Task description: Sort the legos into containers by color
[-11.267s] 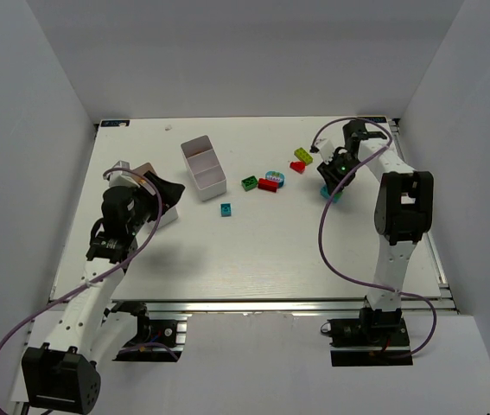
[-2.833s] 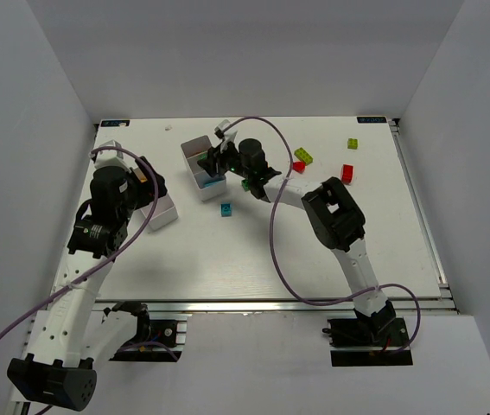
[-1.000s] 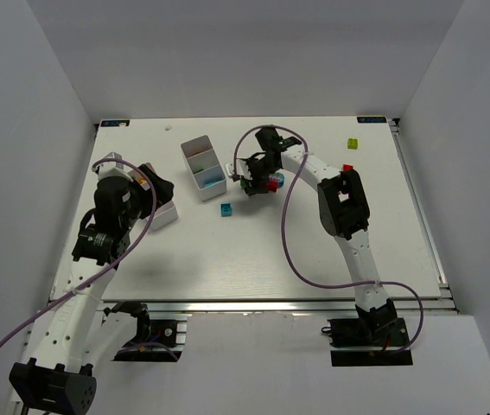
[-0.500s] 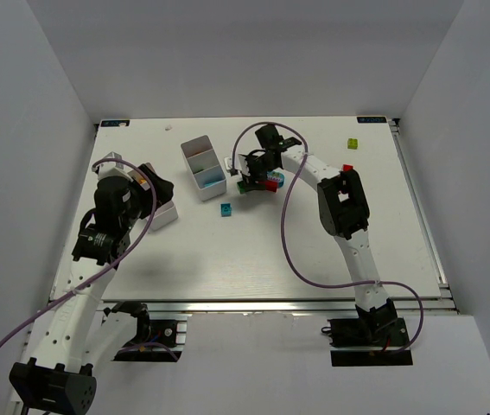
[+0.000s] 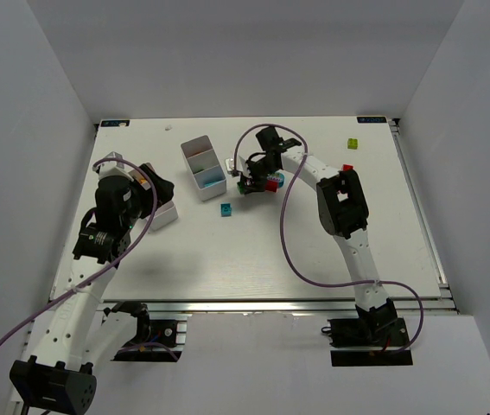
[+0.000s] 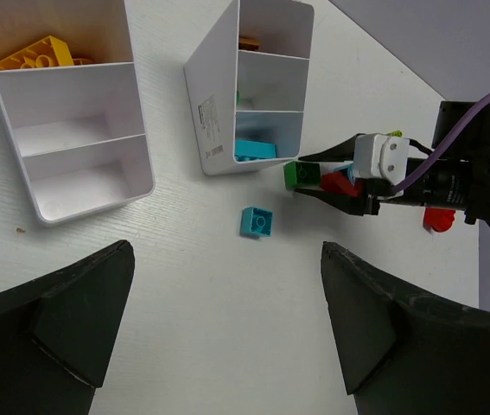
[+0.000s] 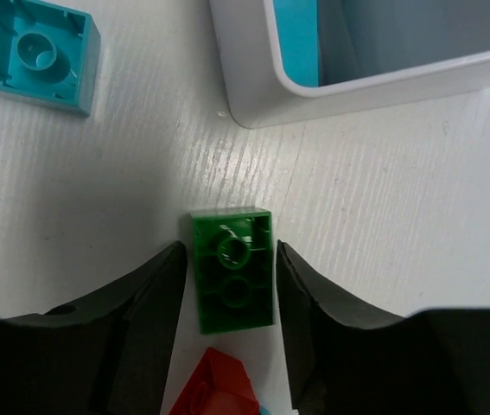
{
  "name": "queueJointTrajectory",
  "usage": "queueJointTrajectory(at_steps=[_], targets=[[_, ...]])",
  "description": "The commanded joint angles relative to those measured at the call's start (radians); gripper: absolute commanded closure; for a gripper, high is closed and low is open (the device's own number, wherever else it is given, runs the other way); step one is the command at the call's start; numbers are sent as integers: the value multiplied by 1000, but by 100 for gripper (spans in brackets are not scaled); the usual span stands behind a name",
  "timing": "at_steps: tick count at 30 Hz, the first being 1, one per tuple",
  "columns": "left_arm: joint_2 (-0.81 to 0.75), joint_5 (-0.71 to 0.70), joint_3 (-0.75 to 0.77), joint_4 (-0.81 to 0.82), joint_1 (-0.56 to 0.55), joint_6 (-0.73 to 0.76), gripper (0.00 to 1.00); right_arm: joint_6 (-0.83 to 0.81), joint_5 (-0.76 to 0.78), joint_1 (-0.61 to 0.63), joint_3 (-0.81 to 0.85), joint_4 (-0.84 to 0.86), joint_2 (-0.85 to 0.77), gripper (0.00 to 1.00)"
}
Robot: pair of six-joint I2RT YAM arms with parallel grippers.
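Beside the white bin [image 7: 240, 52], your right tool [image 7: 230, 259] straddles the green brick [image 7: 232, 290], its gap narrow, unclamped; your left tool [image 6: 225, 255] hangs spread wide.

Bricks beside a white bin [image 7: 240, 86]
A green brick [image 7: 232, 281] lies flat next to a red brick [image 7: 214, 382]; a teal brick [image 7: 35, 54] sits alone near the bin's corner.

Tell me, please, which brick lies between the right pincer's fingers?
The green brick: it lies flat between the fingers of the right pincer, while the teal brick sits apart, outside them.
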Motion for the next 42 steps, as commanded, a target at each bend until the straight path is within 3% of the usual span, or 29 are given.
queueJointTrajectory(at_steps=[1,4,7,19,24,28,42], targets=[[-5,-13,18,0,4,7,2,-4,-30,-2,2,-39,20,50],[-7,-11,18,3,6,2,2,-13,-41,-4,-24,-36,0,67],[-8,-11,21,8,6,2,2,6,-65,-11,-92,14,-50,77],[-22,-29,35,41,6,5,2,243,-122,-37,-458,384,-428,94],[-18,-28,40,49,6,14,2,371,-89,-10,-509,594,-508,96],[-19,-23,37,52,6,17,2,382,-29,50,-489,697,-491,96],[-60,-36,3,43,6,8,2,342,185,154,-326,868,-307,93]])
